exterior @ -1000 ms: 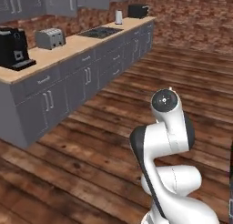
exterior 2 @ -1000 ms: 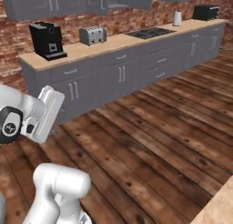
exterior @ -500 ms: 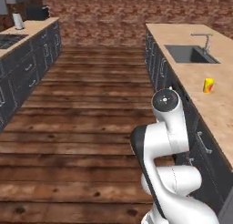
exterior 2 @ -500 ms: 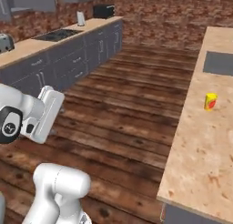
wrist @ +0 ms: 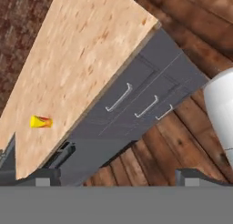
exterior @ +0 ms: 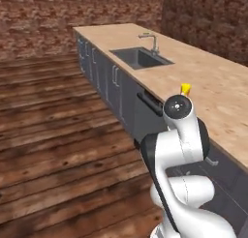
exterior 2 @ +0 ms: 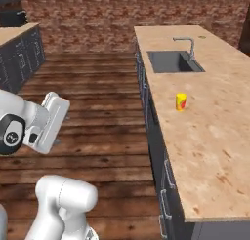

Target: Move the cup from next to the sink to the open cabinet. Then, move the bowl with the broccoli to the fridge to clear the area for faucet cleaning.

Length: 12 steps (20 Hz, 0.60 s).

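- Right base view: we see the cup point(exterior 2: 181, 101) standing upright on the light wooden tabletop point(exterior 2: 215, 136), alone on a bare stretch of it, near the front edge and well apart from the sink point(exterior 2: 173, 61).
- The sink lies recessed farther along the same tabletop, with the faucet point(exterior 2: 186, 45) rising at its far rim.
- Grey drawer fronts point(exterior 2: 165, 185) with silver handles run beneath the tabletop; a wooden floor point(exterior 2: 97, 112) and a brick wall point(exterior 2: 83, 14) lie beyond.
- In the left base view we find the robot's own white arm point(exterior: 181, 135) standing between camera and cup point(exterior: 185, 89), hiding all but the cup's yellow top.
- In the hand view the cup point(wrist: 41, 122) shows tilted on the tabletop point(wrist: 73, 59), to the left of the drawer fronts point(wrist: 136, 104).
- The end effector point(wrist: 113, 176) shows its two dark fingertips point(wrist: 36, 176) spread wide apart at the bottom of that view, released, holding and touching nothing.
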Available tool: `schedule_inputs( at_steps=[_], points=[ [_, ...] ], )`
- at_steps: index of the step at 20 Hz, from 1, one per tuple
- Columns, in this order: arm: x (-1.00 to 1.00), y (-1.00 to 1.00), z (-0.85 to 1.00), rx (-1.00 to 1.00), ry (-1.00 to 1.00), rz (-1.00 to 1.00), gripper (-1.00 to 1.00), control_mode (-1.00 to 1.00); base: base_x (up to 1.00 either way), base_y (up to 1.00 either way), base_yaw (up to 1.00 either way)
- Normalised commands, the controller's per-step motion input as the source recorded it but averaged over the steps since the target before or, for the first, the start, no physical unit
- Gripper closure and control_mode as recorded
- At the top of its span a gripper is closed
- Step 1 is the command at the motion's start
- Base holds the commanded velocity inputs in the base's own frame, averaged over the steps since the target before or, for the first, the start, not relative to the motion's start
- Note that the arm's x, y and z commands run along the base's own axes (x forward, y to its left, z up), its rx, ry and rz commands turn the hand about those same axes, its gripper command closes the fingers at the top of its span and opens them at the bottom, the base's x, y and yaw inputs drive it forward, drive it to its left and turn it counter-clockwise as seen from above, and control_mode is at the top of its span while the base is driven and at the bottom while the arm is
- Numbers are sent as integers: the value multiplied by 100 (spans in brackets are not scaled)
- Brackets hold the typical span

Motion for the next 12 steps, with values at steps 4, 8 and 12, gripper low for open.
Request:
schedule_inputs(
  at_steps=[4,8,12],
  points=[
    [0,0,0,0,0,0,-100,100,65,76,-71],
    [0,0,0,0,0,0,-100,100,66,71,-70],
    [0,0,0,0,0,0,-100,100,52,79,-73]
  ],
)
